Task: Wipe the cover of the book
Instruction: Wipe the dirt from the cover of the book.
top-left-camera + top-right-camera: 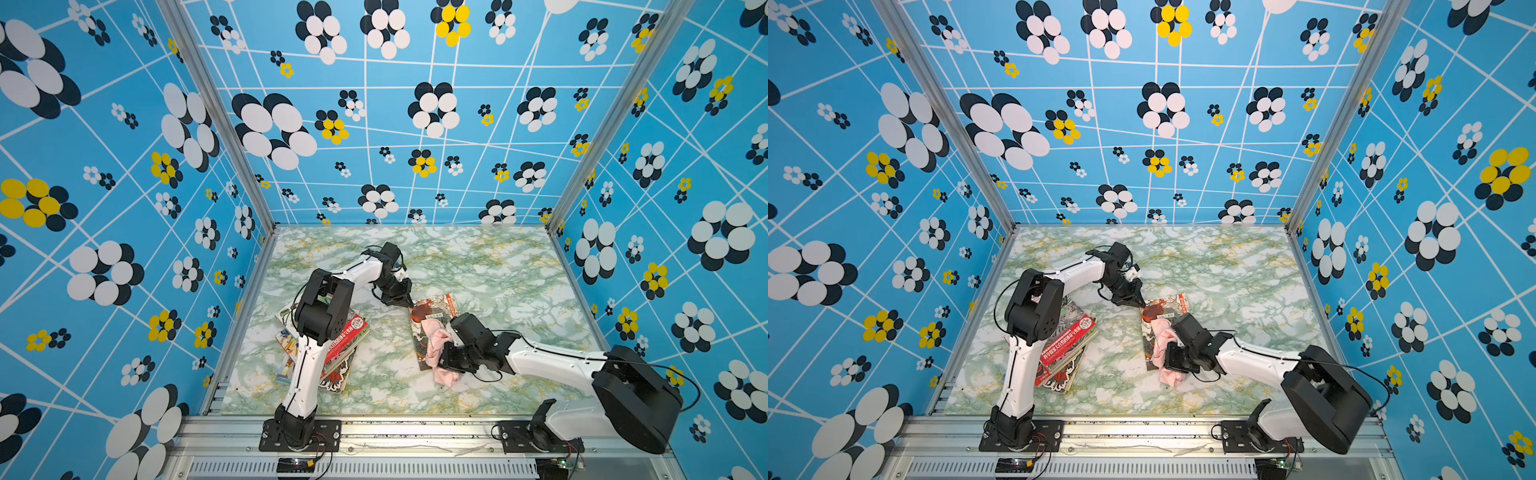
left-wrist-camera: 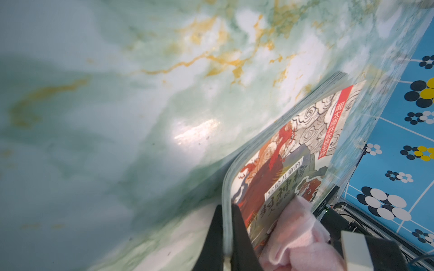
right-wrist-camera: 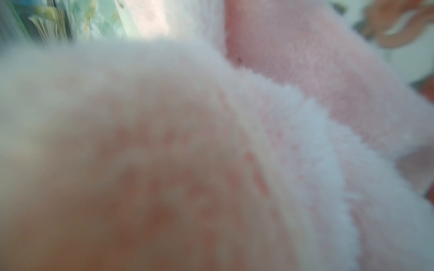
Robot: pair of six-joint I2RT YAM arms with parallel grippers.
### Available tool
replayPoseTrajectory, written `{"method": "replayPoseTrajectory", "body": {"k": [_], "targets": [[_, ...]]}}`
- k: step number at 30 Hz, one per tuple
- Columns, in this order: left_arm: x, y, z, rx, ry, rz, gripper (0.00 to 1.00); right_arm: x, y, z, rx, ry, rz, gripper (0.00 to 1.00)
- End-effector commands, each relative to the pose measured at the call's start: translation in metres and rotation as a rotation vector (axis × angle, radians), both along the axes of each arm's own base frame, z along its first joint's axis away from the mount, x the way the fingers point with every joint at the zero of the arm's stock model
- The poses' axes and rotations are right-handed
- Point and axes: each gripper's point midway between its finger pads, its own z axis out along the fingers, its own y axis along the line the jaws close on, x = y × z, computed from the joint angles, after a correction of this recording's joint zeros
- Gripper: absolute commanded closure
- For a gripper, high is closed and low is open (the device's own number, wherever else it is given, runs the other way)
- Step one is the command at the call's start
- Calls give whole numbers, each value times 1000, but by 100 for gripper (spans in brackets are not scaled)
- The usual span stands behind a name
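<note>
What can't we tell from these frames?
- Fingertips of the right gripper: buried in the pink cloth in both top views; the right wrist view shows mostly blurred cloth.
- Cover of the book: partly under cloth and right arm, wiped area unknown.
- The stack of books: partly behind the left arm, lower covers hidden.
- The left gripper: fingers cut off by the left wrist view's edge.

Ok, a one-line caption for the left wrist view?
Left gripper pinches the book by a corner on the marbled table, a pink cloth lying on its cover.
</note>
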Motion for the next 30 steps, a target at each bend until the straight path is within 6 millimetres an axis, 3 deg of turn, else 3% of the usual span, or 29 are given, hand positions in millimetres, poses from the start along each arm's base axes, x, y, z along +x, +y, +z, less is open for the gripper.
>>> {"method": "replayPoseTrajectory", "body": {"k": [1,3,6,8,13,16,23,26,27,29,30], "targets": [[1,5,6,16,-10,-1,100,-29,20,-27,-61,115,86,100],[1,5,7,18,-15,-3,100,-30,36,-27,-17,122,105,100],[1,6,6,20,-13,-4,100,-29,27,-29,-29,115,82,100],[0,7,5,22,-9,-8,100,-28,7,-36,-59,132,31,100],[1,11,7,42,-22,-17,100,-27,-82,-62,-138,210,-268,100],[1,13,7,52,-23,-21,100,-23,-123,-61,-236,190,-411,100],[2,27,7,154,-59,-62,100,-2,-182,-42,-327,44,-733,100],[14,33,13,185,-101,-51,99,14,-182,-20,-313,-51,-725,100],[18,33,16,185,-116,-50,85,20,-180,-13,-307,-80,-705,100],[28,33,29,189,-156,-32,45,35,-174,4,-301,-139,-653,100],[33,33,37,183,-177,-14,16,43,-170,13,-299,-170,-616,100]]}}
